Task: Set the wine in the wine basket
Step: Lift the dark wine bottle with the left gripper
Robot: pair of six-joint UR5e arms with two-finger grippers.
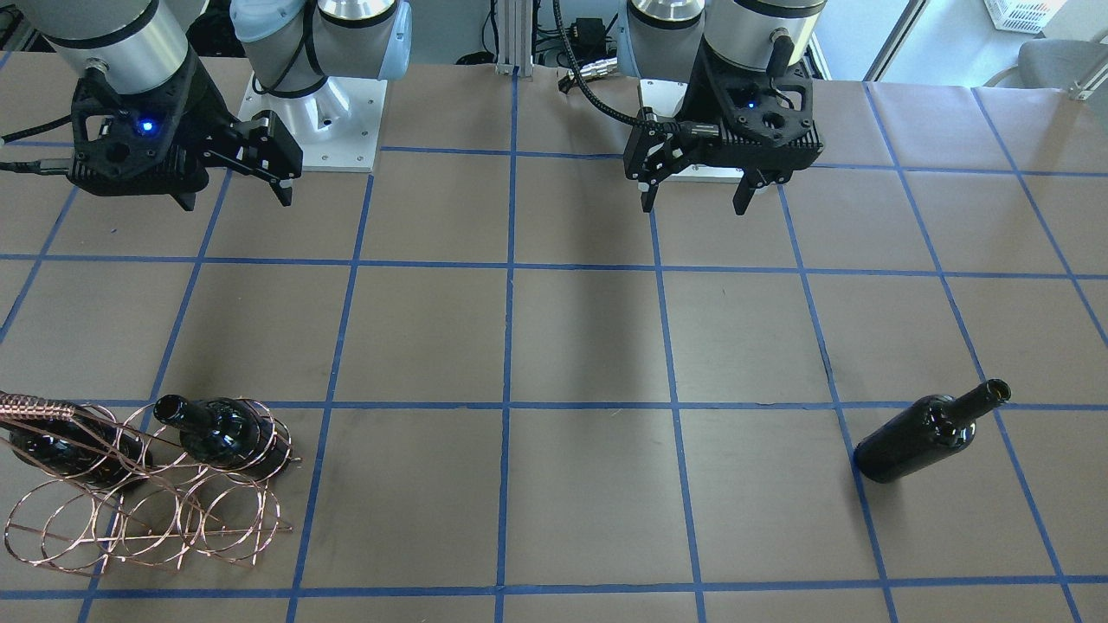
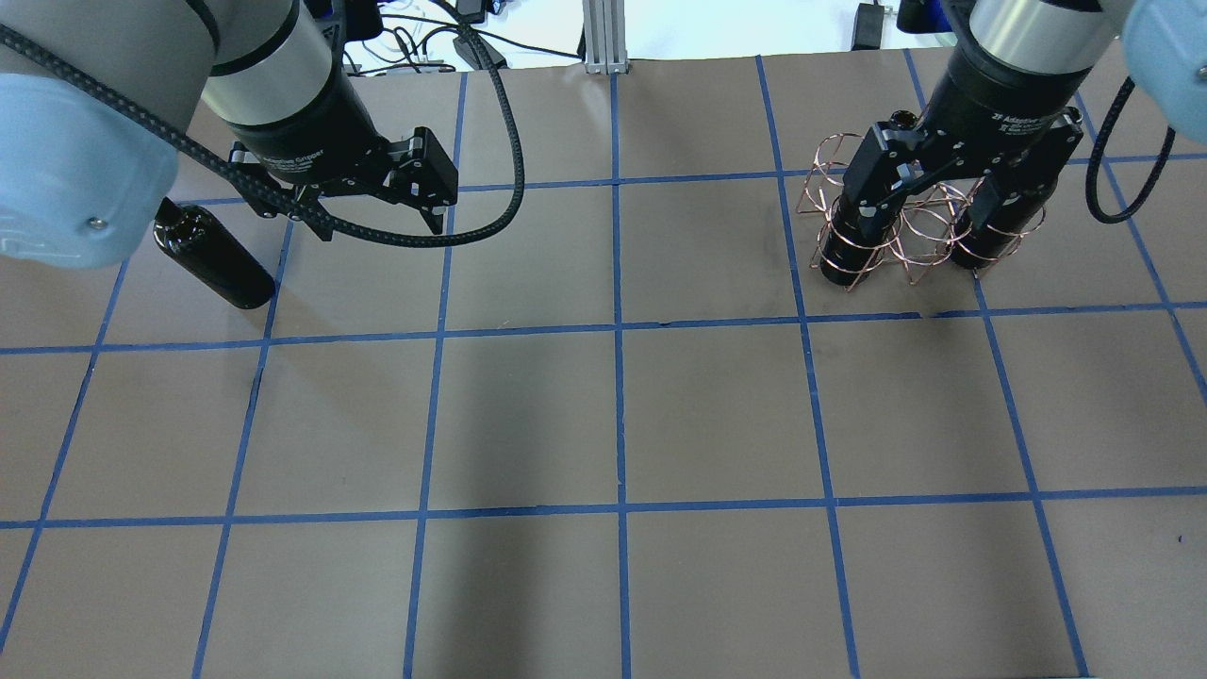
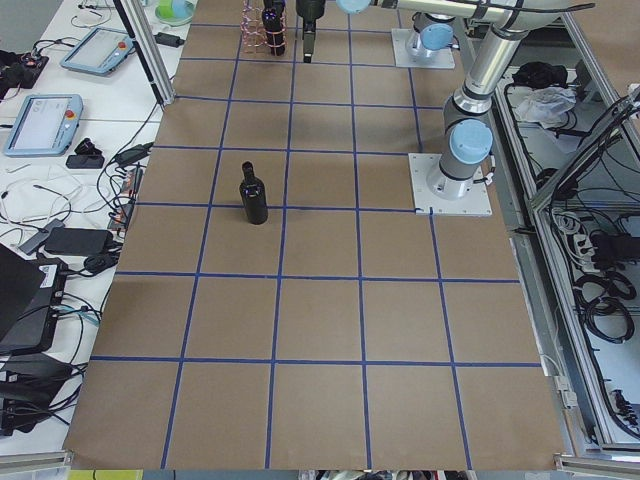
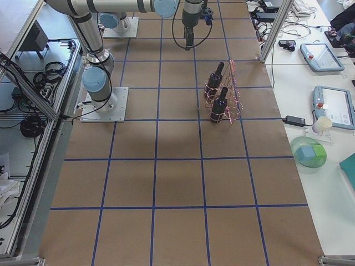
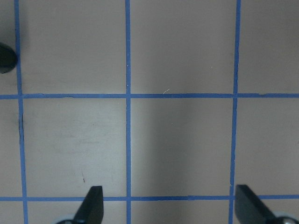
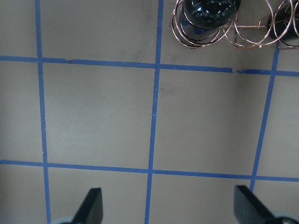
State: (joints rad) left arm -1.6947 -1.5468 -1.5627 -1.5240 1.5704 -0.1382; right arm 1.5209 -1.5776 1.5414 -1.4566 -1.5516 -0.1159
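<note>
A loose dark wine bottle (image 1: 930, 433) stands upright on the brown table on my left side; it also shows in the overhead view (image 2: 212, 255), in the exterior left view (image 3: 254, 195), and as a sliver at the left wrist view's edge (image 5: 5, 58). The copper wire wine basket (image 1: 147, 510) stands on my right side and holds two dark bottles (image 1: 216, 428); it also shows in the overhead view (image 2: 910, 222) and the right wrist view (image 6: 252, 32). My left gripper (image 1: 694, 206) is open and empty, raised, apart from the loose bottle. My right gripper (image 1: 235, 201) is open and empty, raised near the basket.
The table (image 2: 613, 415) is covered in brown paper with a blue tape grid. Both arm bases (image 1: 316, 121) are bolted at the robot's side. A bench with tablets and cables (image 3: 60, 120) runs along the table's side opposite the arms.
</note>
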